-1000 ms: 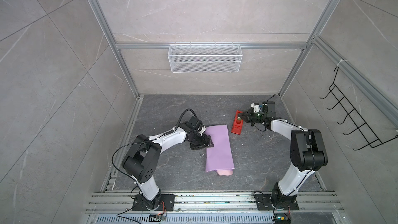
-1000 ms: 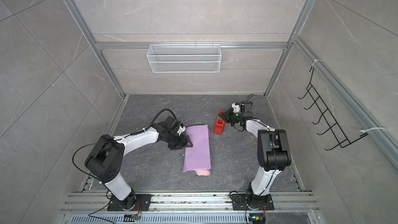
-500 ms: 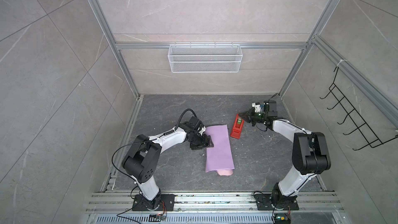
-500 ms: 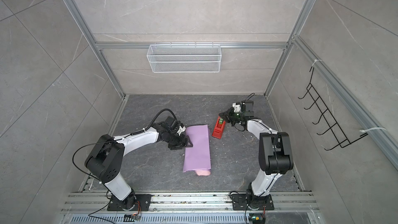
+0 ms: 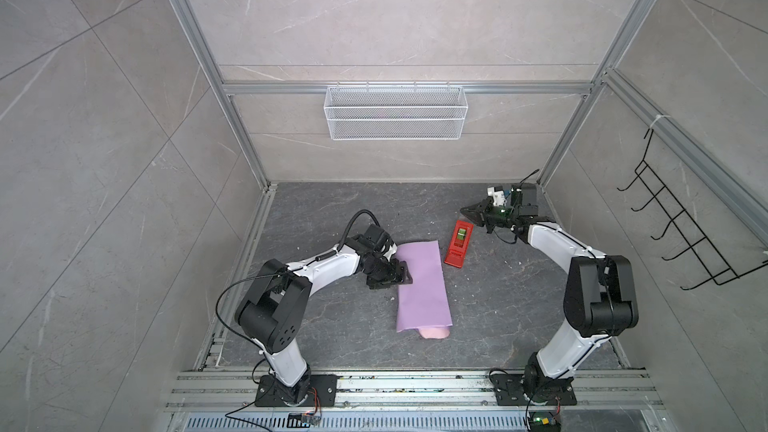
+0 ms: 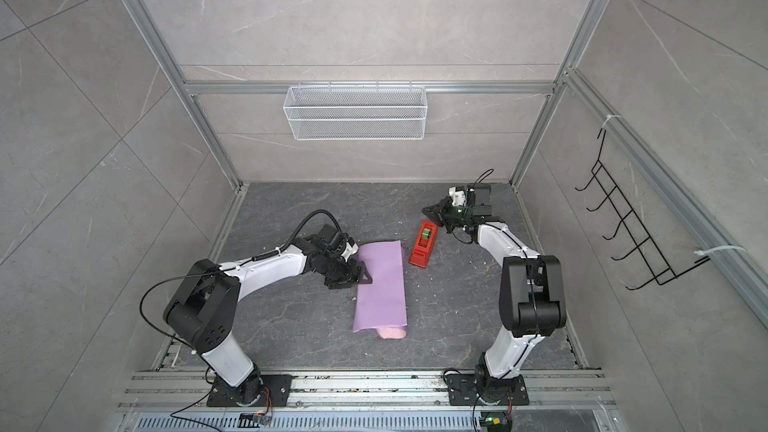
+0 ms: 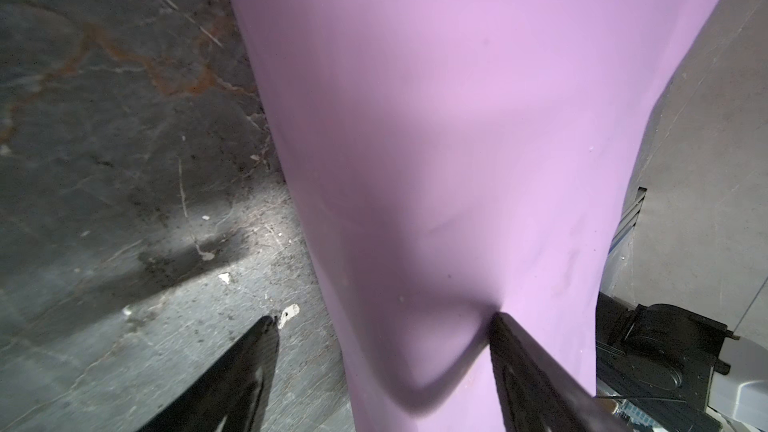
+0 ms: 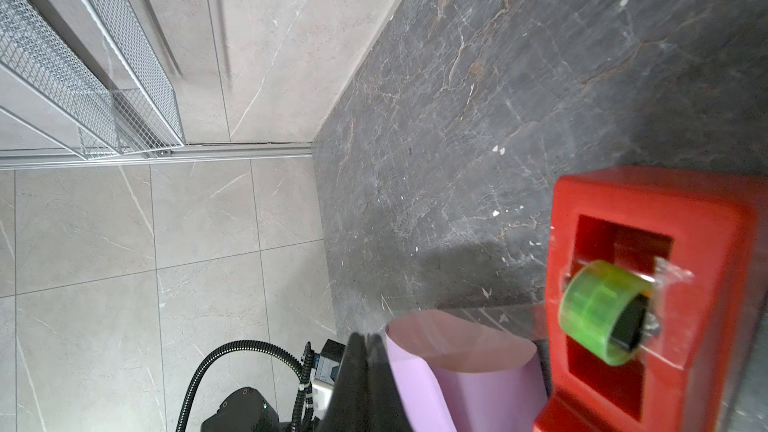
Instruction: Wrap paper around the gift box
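Here, left tool [image 5: 400, 277] spread, finger pressing paper [image 5: 423, 288], right tool [image 5: 466, 210] clenched on clear tape, near tape dispenser [image 5: 457, 243].

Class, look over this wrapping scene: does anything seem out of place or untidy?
The paper curls in a loose lilac tube, pink side poking out its near end; no gift box shows. The red tape dispenser lies slanted beside it.

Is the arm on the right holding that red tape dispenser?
No: in the right wrist view the right gripper has its jaws shut on a strip of clear tape, and the red tape dispenser sits apart from them.
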{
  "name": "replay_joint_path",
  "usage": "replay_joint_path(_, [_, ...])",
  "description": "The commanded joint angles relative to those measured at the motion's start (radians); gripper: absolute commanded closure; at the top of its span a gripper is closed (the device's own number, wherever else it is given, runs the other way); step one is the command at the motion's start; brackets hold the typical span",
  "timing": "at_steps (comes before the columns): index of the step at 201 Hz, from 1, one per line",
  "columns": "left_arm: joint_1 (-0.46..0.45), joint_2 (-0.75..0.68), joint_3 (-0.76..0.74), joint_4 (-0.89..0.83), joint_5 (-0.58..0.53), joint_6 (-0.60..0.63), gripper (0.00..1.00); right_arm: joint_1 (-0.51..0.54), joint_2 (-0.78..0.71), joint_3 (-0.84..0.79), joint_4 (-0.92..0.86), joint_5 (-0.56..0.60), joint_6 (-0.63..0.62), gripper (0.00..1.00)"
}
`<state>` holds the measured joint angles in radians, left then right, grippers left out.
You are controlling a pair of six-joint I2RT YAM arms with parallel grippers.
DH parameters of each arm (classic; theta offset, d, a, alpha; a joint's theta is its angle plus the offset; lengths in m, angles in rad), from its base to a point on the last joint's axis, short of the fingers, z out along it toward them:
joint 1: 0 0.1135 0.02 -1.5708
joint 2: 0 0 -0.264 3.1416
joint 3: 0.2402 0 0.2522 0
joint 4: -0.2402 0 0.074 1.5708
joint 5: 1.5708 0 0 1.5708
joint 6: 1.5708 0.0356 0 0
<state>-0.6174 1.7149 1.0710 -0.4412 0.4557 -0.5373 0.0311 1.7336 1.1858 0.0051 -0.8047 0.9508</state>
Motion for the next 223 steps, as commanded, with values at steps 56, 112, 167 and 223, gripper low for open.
replay_joint_path(56, [-0.005,0.050,-0.019,-0.083,-0.074,0.028,0.19,0.026,-0.095,-0.131,0.055,-0.006,0.008,1.00])
replay_joint_path(112, [-0.005,0.053,-0.015,-0.083,-0.074,0.031,0.19,0.067,-0.153,-0.272,0.104,0.023,0.033,1.00])
replay_joint_path(167, [-0.005,0.052,-0.018,-0.083,-0.075,0.031,0.19,0.085,-0.186,-0.391,0.159,0.044,0.056,1.00])
replay_joint_path(223, [-0.005,0.054,-0.016,-0.083,-0.076,0.031,0.19,0.105,-0.203,-0.452,0.180,0.058,0.062,1.00])
